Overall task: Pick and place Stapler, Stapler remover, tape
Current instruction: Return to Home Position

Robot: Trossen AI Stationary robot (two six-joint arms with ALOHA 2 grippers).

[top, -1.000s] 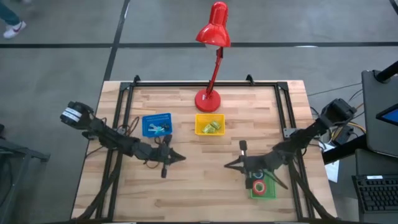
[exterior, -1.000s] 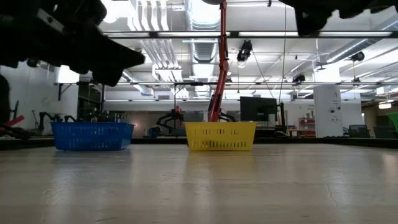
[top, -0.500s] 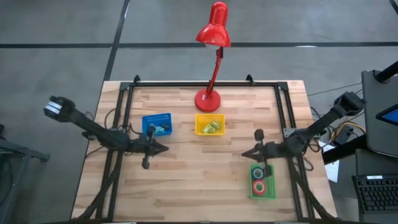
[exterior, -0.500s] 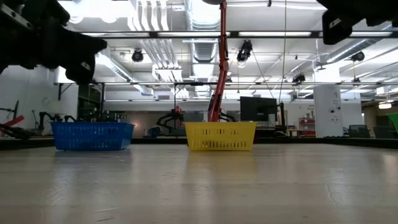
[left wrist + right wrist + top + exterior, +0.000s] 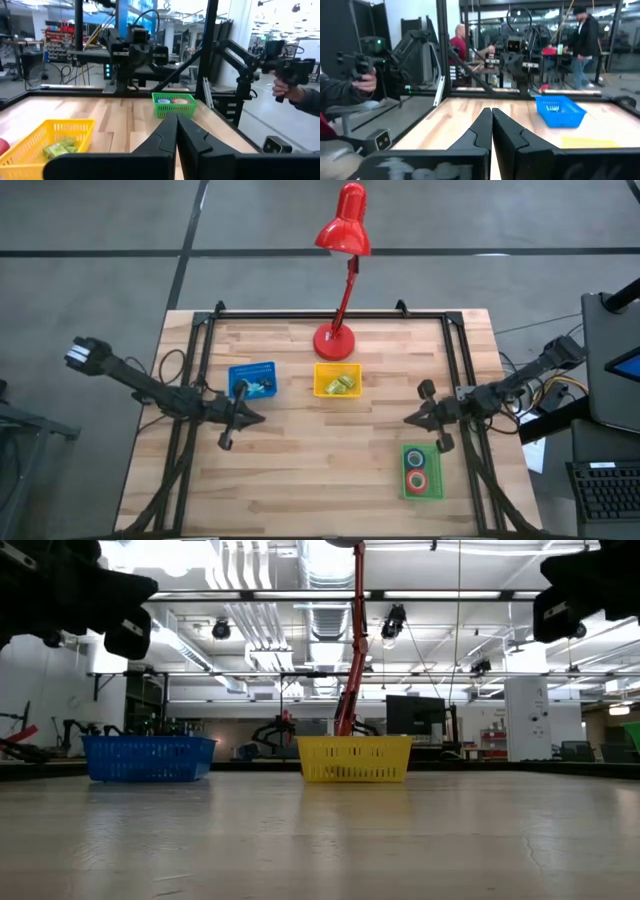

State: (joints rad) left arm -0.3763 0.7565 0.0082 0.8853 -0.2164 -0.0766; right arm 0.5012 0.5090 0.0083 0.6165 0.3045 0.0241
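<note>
Since the earlier frames both arms had pulled back from the middle of the table [image 5: 320,480]. The left end effector [image 5: 260,418] had slid toward the left of the overhead frame. The right end effector [image 5: 408,420] had left the green bin [image 5: 422,495] and moved up and to the right.

At left centre, the left end effector hung over bare wood just below the blue bin [image 5: 250,372], pointing right. Its wrist view showed the two fingers pressed together with nothing between them. The blue bin held the staple removers [image 5: 255,388], which were too small to tell their direction. To its right, apart from it, the yellow bin [image 5: 322,380] held the yellow-green staplers [image 5: 343,383], and their long axis could not be told either. Above the yellow bin stood the red lamp [image 5: 343,240], its stem leaning toward the top of the frame.

At right centre, the right end effector pointed left, its fingers closed together and empty, above and clear of the green bin. That bin sat at lower right, its long axis running top to bottom in the frame. The tape rolls [image 5: 420,479] lay flat inside it, with their open centres facing up. A red ring sat nearer the bin's bottom end and a blue one [image 5: 415,457] nearer the bin's top end.

A person's hand [image 5: 287,82] gripped a dark handle beyond the table's edge.
</note>
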